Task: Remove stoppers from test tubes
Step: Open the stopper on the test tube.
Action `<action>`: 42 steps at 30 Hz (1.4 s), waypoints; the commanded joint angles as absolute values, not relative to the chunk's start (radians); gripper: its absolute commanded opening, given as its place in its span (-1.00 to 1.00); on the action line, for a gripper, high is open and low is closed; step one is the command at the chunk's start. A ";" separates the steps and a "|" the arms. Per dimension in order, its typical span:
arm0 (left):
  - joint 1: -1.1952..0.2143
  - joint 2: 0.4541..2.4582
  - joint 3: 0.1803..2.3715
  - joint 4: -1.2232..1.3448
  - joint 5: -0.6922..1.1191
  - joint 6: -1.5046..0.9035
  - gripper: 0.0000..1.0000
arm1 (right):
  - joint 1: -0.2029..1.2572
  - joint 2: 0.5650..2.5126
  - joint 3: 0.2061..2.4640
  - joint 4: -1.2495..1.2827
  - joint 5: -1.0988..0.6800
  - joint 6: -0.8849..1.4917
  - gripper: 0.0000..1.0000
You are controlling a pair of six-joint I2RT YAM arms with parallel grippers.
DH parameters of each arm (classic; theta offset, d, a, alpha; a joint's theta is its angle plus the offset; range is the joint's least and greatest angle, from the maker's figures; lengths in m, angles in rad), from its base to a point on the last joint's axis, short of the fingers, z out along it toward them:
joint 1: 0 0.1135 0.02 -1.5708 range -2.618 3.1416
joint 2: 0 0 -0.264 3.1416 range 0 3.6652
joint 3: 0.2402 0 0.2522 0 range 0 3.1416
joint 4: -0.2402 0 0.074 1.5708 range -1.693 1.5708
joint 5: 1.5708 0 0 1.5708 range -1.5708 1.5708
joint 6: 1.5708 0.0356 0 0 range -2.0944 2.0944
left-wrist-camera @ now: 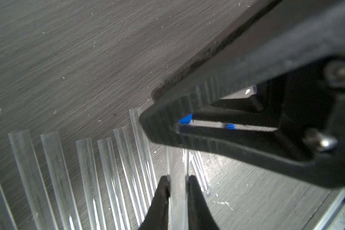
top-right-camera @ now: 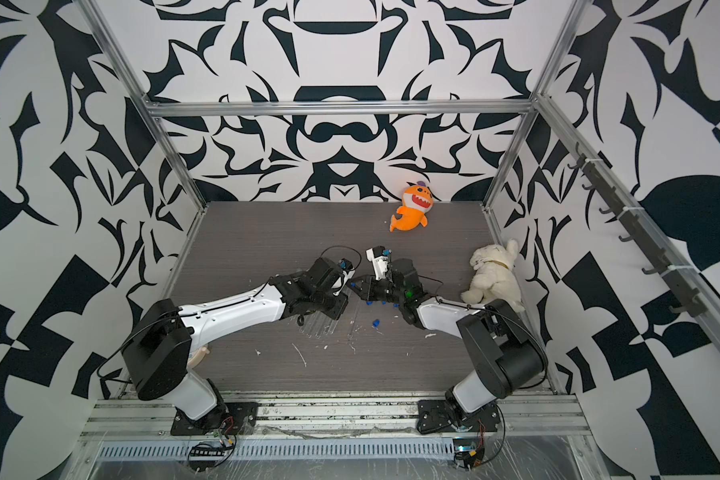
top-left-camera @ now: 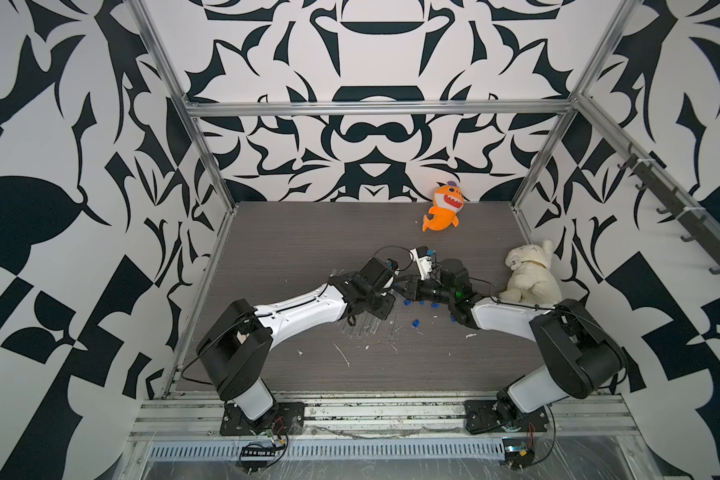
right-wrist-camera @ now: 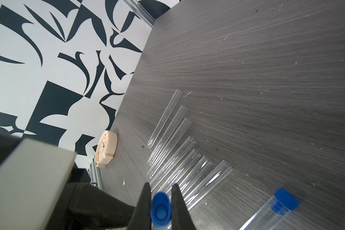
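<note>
Both jaws are clamped: your left gripper point(left-wrist-camera: 178, 179) pinches a test tube point(left-wrist-camera: 176, 163), the right gripper point(right-wrist-camera: 161, 186) its blue stopper point(right-wrist-camera: 160, 209); pull straight along the tube's axis.

My left arm point(top-left-camera: 300, 309) reaches toward 2 o'clock, my right arm point(top-left-camera: 504, 318) toward 10 o'clock, and the wrists nearly meet. I have left gripper point(left-wrist-camera: 177, 179) and right gripper point(right-wrist-camera: 160, 187) both pinched tight.

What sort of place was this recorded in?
Probably a purpose-built robot test cell, not a working lab: an aluminium frame with black-and-white patterned walls boxes in a grey tabletop, and plush toys share it with the test tubes.
</note>
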State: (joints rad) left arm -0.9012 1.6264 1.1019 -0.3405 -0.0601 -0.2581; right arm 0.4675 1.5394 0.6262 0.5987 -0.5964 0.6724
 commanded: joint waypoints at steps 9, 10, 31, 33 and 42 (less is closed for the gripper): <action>-0.905 1.594 1.046 -0.347 -0.044 -0.264 -1.00 | 0.447 1.499 0.676 0.582 -0.481 0.660 -1.00; -0.905 1.593 1.045 -0.347 -0.045 -0.264 -1.00 | 0.445 1.498 0.678 0.581 -0.480 0.664 -1.00; -0.905 1.598 1.029 -0.333 -0.020 -0.264 -1.00 | 0.433 1.558 0.718 0.658 -0.450 0.728 -1.00; -0.905 1.602 1.036 -0.338 -0.019 -0.265 -1.00 | 0.430 1.566 0.725 0.674 -0.464 0.749 -1.00; -0.913 1.592 1.023 -0.339 -0.022 -0.266 -1.00 | 0.426 1.538 0.723 0.624 -0.420 0.727 -1.00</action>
State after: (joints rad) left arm -0.8921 1.6169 1.0538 -0.2481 -0.0715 -0.2726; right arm 0.4614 1.5665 0.6704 0.5526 -0.5488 0.7387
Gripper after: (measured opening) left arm 0.167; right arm 0.133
